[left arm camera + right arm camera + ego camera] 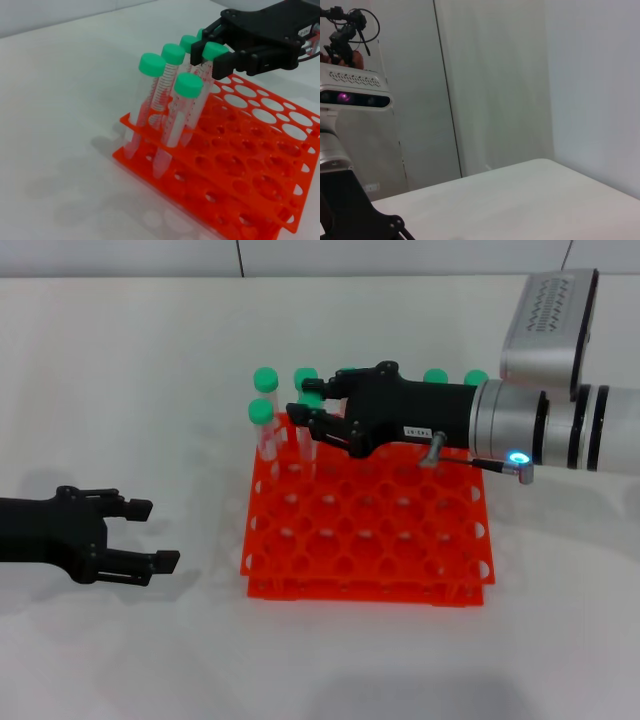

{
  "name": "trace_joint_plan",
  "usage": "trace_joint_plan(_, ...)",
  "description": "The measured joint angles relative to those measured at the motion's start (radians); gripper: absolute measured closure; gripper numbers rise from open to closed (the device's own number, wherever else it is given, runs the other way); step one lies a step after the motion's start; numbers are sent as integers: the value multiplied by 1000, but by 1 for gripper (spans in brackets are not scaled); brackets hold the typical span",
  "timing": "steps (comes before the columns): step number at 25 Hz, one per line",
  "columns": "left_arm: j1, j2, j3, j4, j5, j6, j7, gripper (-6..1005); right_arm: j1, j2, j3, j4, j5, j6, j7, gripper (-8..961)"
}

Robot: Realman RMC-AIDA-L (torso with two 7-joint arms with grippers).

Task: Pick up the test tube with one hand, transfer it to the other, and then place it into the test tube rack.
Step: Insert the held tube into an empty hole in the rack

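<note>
The orange-red test tube rack (400, 540) stands mid-table; it also shows in the left wrist view (240, 170). My right gripper (308, 407), the one with the white label and blue light, reaches over the rack's far left part. It is shut on the test tube (215, 50) just under its green cap. The tube leans, with its lower end down in a rack hole. The same gripper shows in the left wrist view (214, 56). My left gripper (155, 534) is open and empty, low over the table to the left of the rack.
Three other green-capped tubes (187, 86) lean in holes at the rack's far left corner. More green caps (435, 377) show behind my right gripper. The right wrist view shows a wall, the table edge, a camera unit (355, 92) and part of an arm.
</note>
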Motion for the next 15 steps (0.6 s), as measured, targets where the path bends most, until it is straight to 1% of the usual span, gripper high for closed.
trace_joint_plan(12,0,1,-2,0,-2,0,0,136,-4,-1,1,-11,0,-2,0,569)
trace_joint_plan(15,1,1,-2,0,-4,0,0,135,-12,-4,4,-23,0,-8,0,567)
